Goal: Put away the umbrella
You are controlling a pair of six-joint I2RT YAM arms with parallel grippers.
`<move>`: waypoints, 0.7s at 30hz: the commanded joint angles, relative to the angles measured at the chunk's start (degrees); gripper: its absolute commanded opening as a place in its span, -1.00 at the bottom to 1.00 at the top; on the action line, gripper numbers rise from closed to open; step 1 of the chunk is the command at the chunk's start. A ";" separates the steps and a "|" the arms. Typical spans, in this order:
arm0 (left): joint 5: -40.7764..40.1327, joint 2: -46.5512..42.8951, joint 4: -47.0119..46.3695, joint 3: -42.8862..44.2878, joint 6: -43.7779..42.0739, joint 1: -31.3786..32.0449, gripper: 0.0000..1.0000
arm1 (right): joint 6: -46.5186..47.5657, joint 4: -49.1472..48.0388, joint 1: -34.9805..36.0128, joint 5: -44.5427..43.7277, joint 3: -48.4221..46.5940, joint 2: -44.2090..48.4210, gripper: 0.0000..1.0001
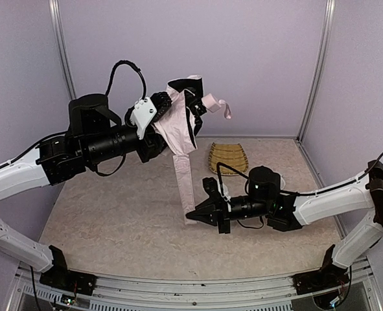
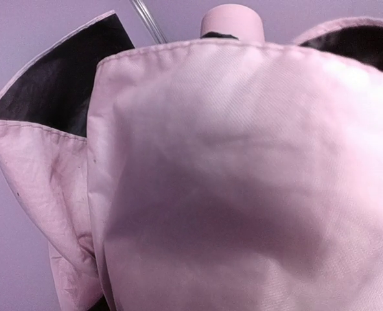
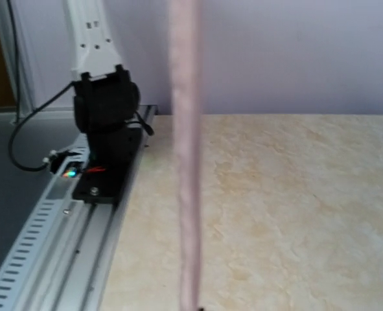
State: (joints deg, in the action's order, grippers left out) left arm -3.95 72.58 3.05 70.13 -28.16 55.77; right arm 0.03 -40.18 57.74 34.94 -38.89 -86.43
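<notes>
The umbrella [image 1: 178, 133] is a crumpled bundle of shiny pale-pink cloth with matte black lining. It is held up in the air, left of the tray [image 1: 228, 157] and well above it. The left end effector [image 1: 181, 103] is clamped into the bundle at a middling width. Its wrist camera sees mostly finely woven, stitched-edged cloth [image 2: 243, 181] and the smooth, rounded pink handle [image 2: 231, 19]. A thin strap [image 1: 225, 109] loops off the handle.

A long, narrow strip [image 1: 183, 184] of the same cloth hangs straight down. Its foot hangs well above the bench [image 1: 113, 220] on the near left of the tray. The right end effector [image 1: 192, 215] is held in the air there, its jaws fully closed and its tip right at the strip's foot. Whether cloth is pinched cannot be told; its own camera shows the strip [image 3: 188, 162] only as a blur.

The tray is woven, yellow and fan-shaped, just before the back wall [image 1: 191, 39], with a metal post [image 1: 314, 71] to its right. The beige marbled bench top runs far left of the tray, and a ribbed metal rail [image 3: 48, 227] edges the near side.
</notes>
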 commanded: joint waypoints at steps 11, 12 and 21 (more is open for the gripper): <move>29.95 -6.98 11.43 -1.70 3.72 13.17 -1.00 | 6.99 13.26 -17.83 -6.14 -6.39 0.68 -1.00; 31.01 -6.21 13.50 -2.61 2.95 14.25 -1.00 | 8.59 14.38 -18.58 -6.55 -7.92 1.59 -1.00; 33.17 5.60 22.47 -11.63 3.70 17.44 -1.00 | 20.79 27.24 -19.88 -8.00 -22.23 8.20 -1.00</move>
State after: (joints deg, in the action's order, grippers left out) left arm 18.94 73.89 18.39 62.06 -26.65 69.73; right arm 15.44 -18.79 41.36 36.05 -55.18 -81.12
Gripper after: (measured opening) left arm 0.478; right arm 0.005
